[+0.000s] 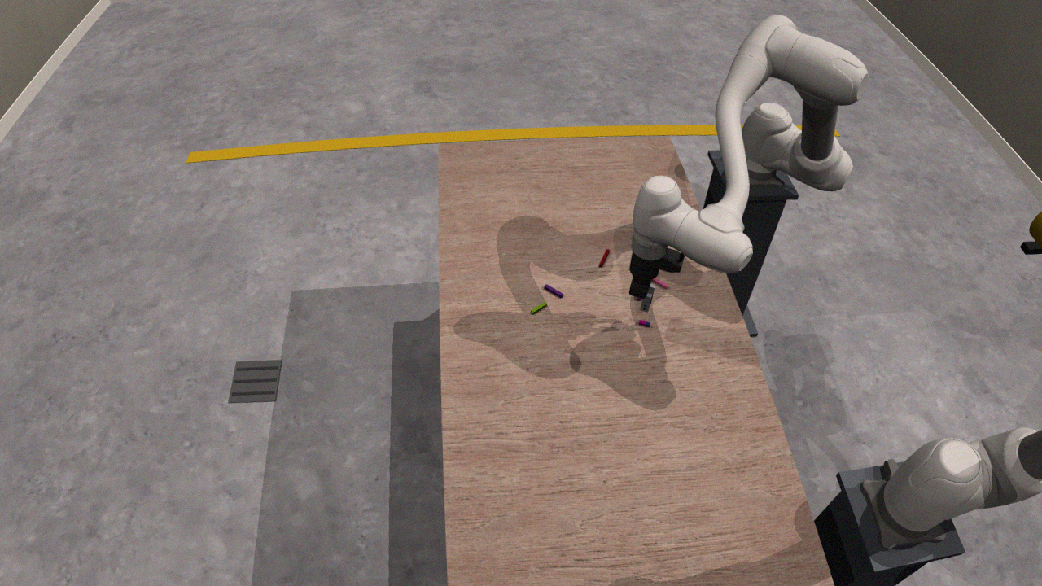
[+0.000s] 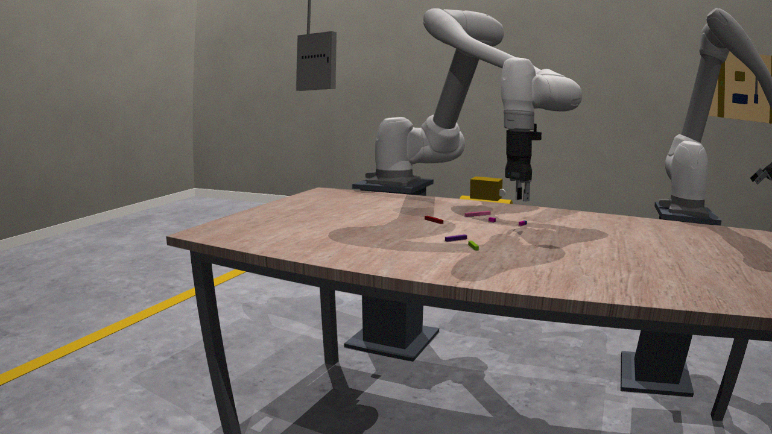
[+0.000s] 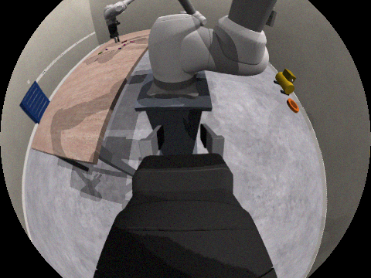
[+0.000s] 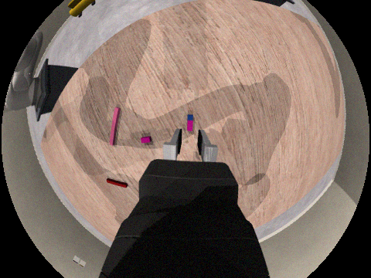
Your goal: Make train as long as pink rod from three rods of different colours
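Your right gripper [image 1: 646, 299] [image 2: 522, 199] [image 3: 117, 42] [image 4: 189, 137] hangs above the table [image 1: 583, 452] [image 2: 648, 269] [image 3: 89, 89] [image 4: 232, 38], its fingers parted with nothing between them. Just ahead of its tips in the wrist view, you have the blue rod [image 1: 647, 324] [image 2: 526, 222] [image 4: 190, 117] and a magenta rod [image 1: 641, 321] [image 2: 520, 223] [image 4: 189, 126], flat and end to end, the magenta end closer to you. A loose magenta piece [image 1: 637, 297] [image 2: 491, 219] [image 4: 145, 140] lies between your tool and the pink rod [image 1: 659, 283] [image 2: 477, 214] [image 4: 114, 126], on the arm-base side. The red rod [image 1: 604, 258] [image 2: 433, 219] [image 4: 117, 183] sits farther back. Toward the far long edge, away from the bases, you'll find the purple rod [image 1: 553, 290] [image 2: 456, 237] and lime rod [image 1: 538, 308] [image 2: 473, 245], near each other, with bare wood between them and that edge. Bare wood also runs from your tool toward the left arm's end. Your left gripper [image 2: 762, 173] [image 3: 182, 132] is spread wide, off the table.
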